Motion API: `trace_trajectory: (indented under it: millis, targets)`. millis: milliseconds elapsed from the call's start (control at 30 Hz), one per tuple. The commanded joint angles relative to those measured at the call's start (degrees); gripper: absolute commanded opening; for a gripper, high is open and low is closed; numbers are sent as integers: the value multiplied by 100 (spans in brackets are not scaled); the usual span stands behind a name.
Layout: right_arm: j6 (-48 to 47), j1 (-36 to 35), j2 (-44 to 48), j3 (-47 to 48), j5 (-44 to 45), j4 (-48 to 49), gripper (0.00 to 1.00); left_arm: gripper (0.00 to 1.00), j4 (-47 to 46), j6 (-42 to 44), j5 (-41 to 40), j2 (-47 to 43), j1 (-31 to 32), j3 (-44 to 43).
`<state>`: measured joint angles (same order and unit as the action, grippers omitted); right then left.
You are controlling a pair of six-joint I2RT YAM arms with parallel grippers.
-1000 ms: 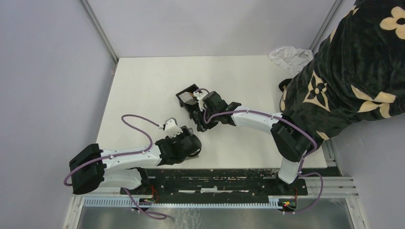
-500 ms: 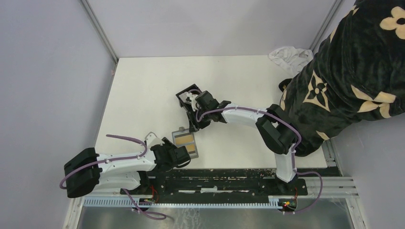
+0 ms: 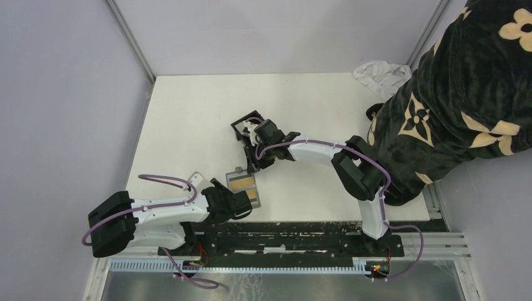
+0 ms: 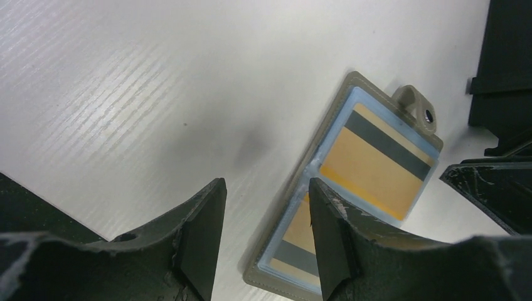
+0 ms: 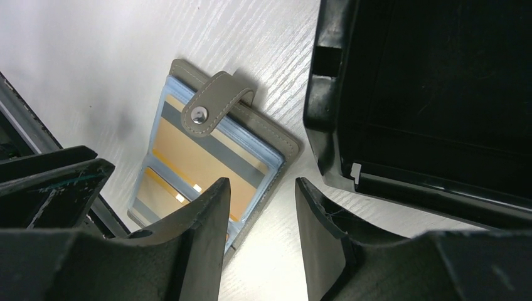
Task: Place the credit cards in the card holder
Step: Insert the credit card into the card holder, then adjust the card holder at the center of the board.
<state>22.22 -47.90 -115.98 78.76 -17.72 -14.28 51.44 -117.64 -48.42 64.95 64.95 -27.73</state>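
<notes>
Low in the middle of the overhead view, on the white table [image 3: 188, 113], an opened taupe fabric wallet [image 5: 285, 146] with clear plastic pockets lies flat. The two tan-gold credit cards [image 4: 376, 160] with dark grey stripes sit inside those pockets, one above the other. Its snap strap [image 5: 216, 100] stands up at the wallet's top edge. The small open-topped black plastic box stands just up and right of the wallet, close but apart from it. In the right wrist view it fills the upper right and runs off the frame, its inside too dark for me to read.

The left gripper [image 4: 266, 188] comes in from the lower left with fingers spread, and nothing lies between them but tabletop and the wallet's near edge. The finger [image 4: 332, 238] on the right of that frame covers part of the lower card; whether it touches the wallet I cannot tell. The right gripper [image 5: 260, 185] hangs between wallet and box, fingers likewise parted and gripping nothing. From above its tips are lost against the box's wall. Black shapes at the right edge of the left wrist view are cut off, and I cannot say what they are. At far right a person in a black garment with cream flowers [image 3: 464, 94] hides the table's corner, beside a crumpled white cloth [image 3: 379, 72]
</notes>
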Motion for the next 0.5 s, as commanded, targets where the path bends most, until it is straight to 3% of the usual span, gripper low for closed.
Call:
trace_trajectory:
  millis: [0, 333, 467]
  targets:
    - [0, -23, 207, 64, 117, 58, 49, 59, 602, -1021, -386, 463, -118, -733]
    - [1, -18, 410, -107, 95, 94, 48, 57, -893, 595, 258, 476, -1348, -546]
    - [51, -18, 401, -141, 93, 152, 48, 55, -1331, 836, 440, 449, -1493, -312]
